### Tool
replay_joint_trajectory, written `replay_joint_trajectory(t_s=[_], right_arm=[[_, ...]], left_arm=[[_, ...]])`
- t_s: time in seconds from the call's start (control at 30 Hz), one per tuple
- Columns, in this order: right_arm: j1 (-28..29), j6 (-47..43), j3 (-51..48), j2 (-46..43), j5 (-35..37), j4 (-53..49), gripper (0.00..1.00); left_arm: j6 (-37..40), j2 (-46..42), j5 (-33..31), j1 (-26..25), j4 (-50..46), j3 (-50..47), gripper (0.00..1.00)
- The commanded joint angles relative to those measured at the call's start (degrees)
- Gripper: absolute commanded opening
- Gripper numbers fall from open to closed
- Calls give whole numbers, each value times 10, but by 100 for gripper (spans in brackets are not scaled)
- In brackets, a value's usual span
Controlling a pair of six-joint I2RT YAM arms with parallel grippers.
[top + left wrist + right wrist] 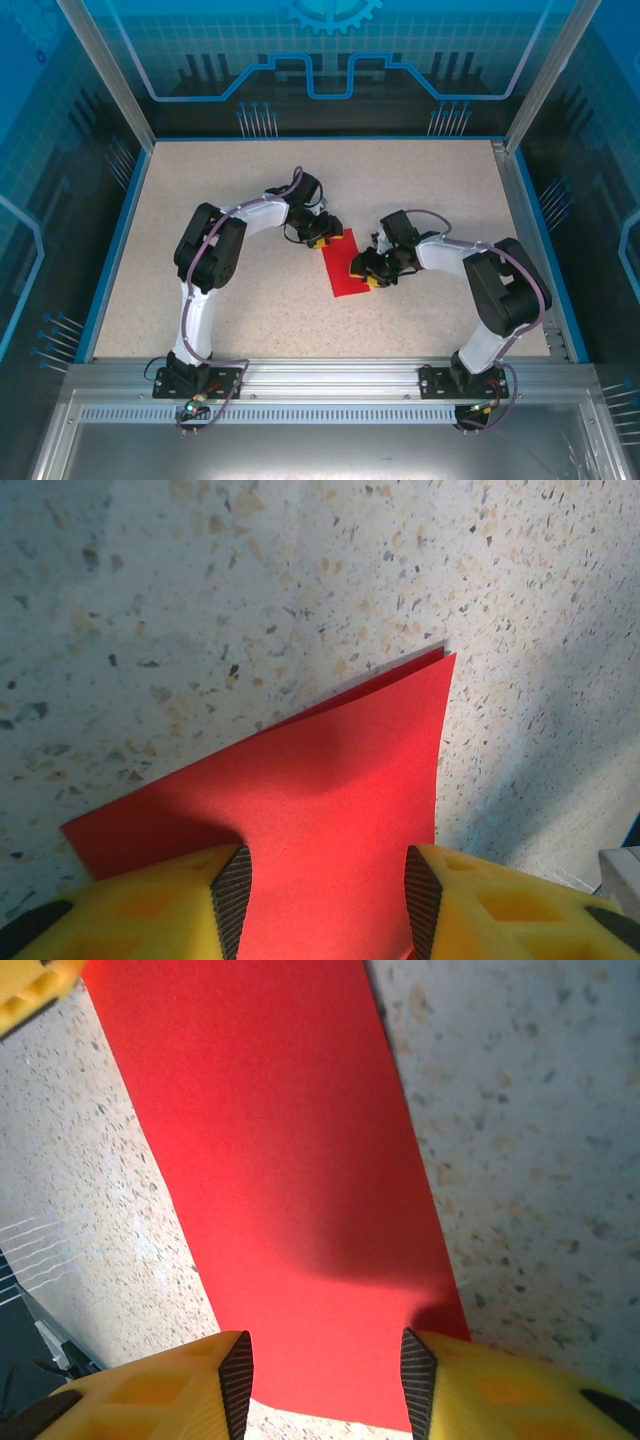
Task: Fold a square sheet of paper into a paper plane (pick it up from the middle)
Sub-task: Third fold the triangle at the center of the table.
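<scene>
Currently mid-fold, I'd say: sheet of paper [339, 268] doubled flat beneath left gripper [326, 892] and right gripper [327, 1375], both half-spread, holding nothing; next needs a corner lifted

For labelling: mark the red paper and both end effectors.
red paper [340, 270], top external view, middle of its visible surface.
left end effector [325, 900], left wrist view, midway between fingertips.
right end effector [325, 1382], right wrist view, midway between fingertips.

Left arm [205, 250], right arm [500, 290]: black joints, white links, purplish cables [255, 208] looped outside. Left end effector [325, 885], right end effector [322, 1370]: yellow pocketed fingers [140, 905], black ribbed pads [232, 900]. Black base plates [200, 378].
</scene>
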Motion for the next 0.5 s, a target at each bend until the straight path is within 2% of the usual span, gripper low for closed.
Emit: replay_joint_trajectory(t_s=[0.0,0.07,0.23,0.47], right_arm=[[6,-27,20,-17,35,-54,48],[5,-38,41,-28,66,-83,49],[25,-19,27,-55,12,-60,49],[62,69,-78,-110,-3,15,50]], left_arm=[[18,21,-14,1,-33,-7,49],[19,21,-15,1,-34,-8,49],[21,20,-15,1,-36,-6,49],[21,20,-19,1,-39,-6,48]])
